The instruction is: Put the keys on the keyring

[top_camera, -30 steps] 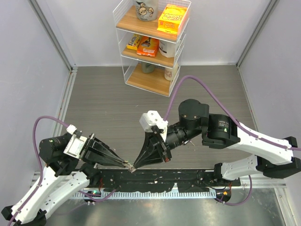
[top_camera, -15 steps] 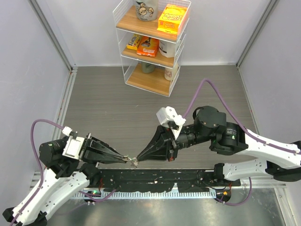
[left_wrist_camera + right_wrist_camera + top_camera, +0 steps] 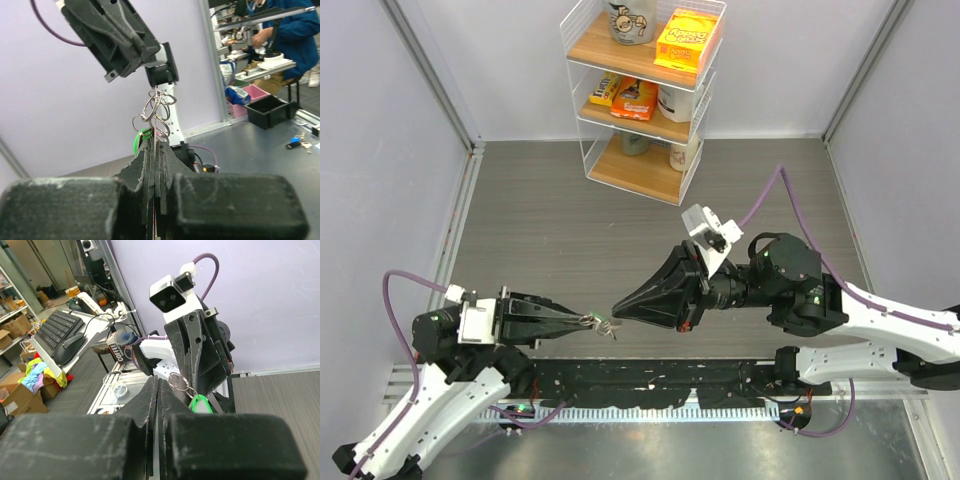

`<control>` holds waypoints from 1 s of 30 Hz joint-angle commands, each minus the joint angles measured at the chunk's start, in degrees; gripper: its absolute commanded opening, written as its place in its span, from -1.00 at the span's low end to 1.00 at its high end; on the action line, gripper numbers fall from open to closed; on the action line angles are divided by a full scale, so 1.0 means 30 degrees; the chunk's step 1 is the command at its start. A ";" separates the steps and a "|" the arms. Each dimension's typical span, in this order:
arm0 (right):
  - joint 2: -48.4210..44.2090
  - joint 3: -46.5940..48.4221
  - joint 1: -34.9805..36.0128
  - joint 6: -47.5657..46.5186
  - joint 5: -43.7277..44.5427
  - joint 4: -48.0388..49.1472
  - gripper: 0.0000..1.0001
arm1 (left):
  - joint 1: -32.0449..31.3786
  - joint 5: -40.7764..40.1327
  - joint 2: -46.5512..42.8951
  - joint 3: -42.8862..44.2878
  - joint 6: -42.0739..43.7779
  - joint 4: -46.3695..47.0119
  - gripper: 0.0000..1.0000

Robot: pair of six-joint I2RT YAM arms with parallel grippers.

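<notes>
A second ago my two claws met tip to tip, high above the table. Now they have drawn apart. My right claw has backed off up and to the right, its fingers pressed together with nothing between them that I can see. My left claw has swung level and pinches the keyring alone. From its wrist view the silvery loops stand up out of the closed tips, with the green piece just at the pinch.

I judge this a handover or a regrasp, not a finish. I cannot make out the keys among those loops, so I cannot say whether either one is threaded on.

The grey wood-grain surface lies bare under the claws. A wire shelf rack of boxes and packets stands at its far edge, well apart from the work, with pale walls on three sides.
</notes>
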 commanded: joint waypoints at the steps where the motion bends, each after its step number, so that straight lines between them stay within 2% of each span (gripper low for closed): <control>1: -0.0385 -0.0163 -0.0006 0.0408 0.1041 0.1852 -0.90 | -0.0059 -0.1993 -0.0342 -0.0354 0.2078 0.1302 -1.00; 4: -0.0414 0.0361 -0.0006 -0.0382 0.1012 0.0804 -0.90 | -0.0059 -0.1236 0.0037 0.0024 0.2226 0.0692 -1.00; 6: -0.0414 0.1005 -0.0006 -0.1289 0.0895 -0.0343 -0.70 | -0.0059 -0.0358 0.0417 0.0726 0.2314 -0.0506 -1.00; 7: -0.0356 0.1299 -0.0006 -0.1990 0.0866 -0.1854 -0.53 | -0.0059 0.0024 0.0652 0.1019 0.2256 -0.0861 -1.00; 10: -0.0414 0.2003 -0.0006 -0.3370 0.1070 -0.3856 -0.32 | -0.0059 -0.0262 0.0655 0.0994 0.1787 -0.0953 -1.00; 13: -0.0472 0.2560 -0.0006 -0.5271 0.1973 -0.6314 -0.14 | -0.0059 -0.2193 0.0040 0.0788 0.2020 -0.1827 -1.00; 21: 0.0346 0.4845 -0.0006 -0.8556 0.4730 -1.0155 -0.06 | -0.0059 -0.6470 -0.0166 0.1257 0.0764 -0.4789 -1.00; 27: 0.1167 0.4877 0.0023 -1.0140 0.5961 -1.0249 0.03 | -0.0059 -1.0395 -0.0283 0.0877 -0.0700 -0.5348 -1.00; 30: 0.1343 0.4584 0.0140 -1.1398 0.7660 -0.9752 0.09 | -0.0059 -1.2126 -0.0400 0.0496 -0.1696 -0.5231 -1.00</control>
